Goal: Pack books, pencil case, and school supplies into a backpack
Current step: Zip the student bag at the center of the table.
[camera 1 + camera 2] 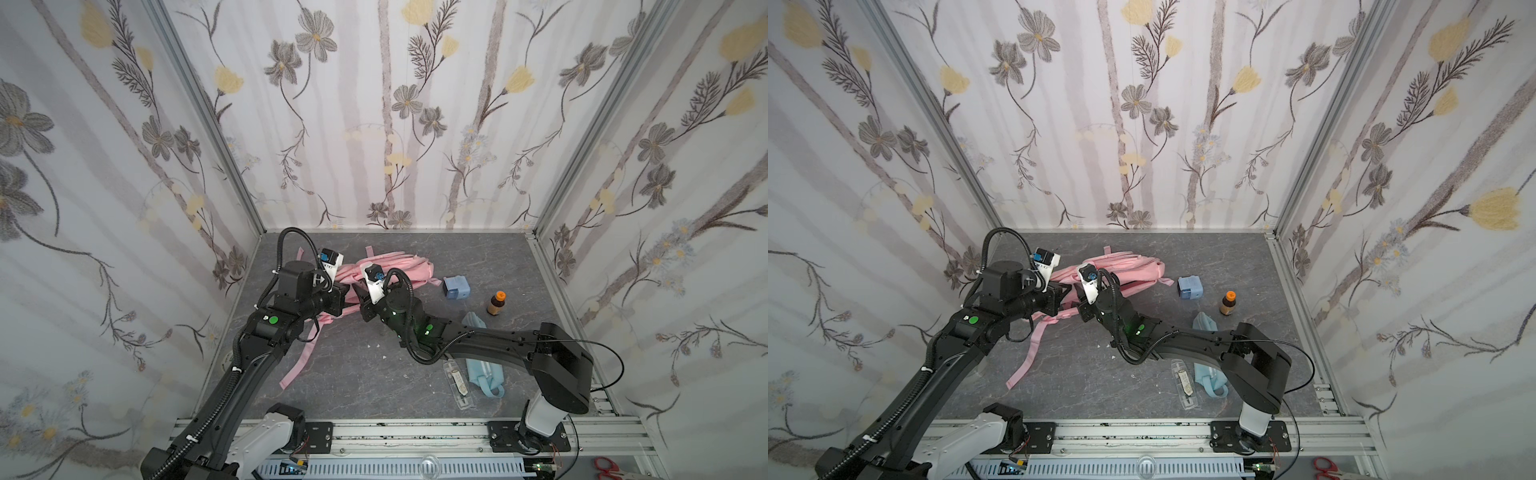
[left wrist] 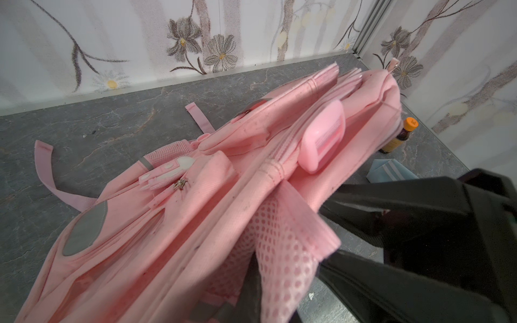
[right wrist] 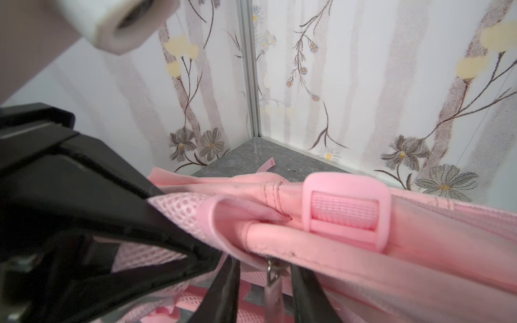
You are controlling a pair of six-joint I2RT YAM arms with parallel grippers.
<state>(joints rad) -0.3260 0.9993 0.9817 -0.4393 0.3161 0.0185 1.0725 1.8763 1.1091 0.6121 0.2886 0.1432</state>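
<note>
**Backpack Held at Its Edge: Gripper and Item Positions**

The backpack (image 1: 395, 266) lies collapsed on its side at the rear centre of the table (image 1: 353, 374), with its straps trailing towards the front. The left gripper (image 2: 326, 237) is clamped on the backpack's pink mesh edge. The right gripper (image 3: 264, 263) is positioned just beside it. Its jaws stand slightly apart, and the zipper pull (image 3: 272, 279) hangs between them; no contact with the pull is visible.

The pale-blue gadget (image 1: 456, 287) stands to the right of the backpack, clear of it. A brown bottle (image 1: 496, 303) stands near the gadget. The pencil case (image 1: 484, 370) lies partly under the right arm, and the clear plastic case (image 1: 457, 382) lies just beside it.
</note>
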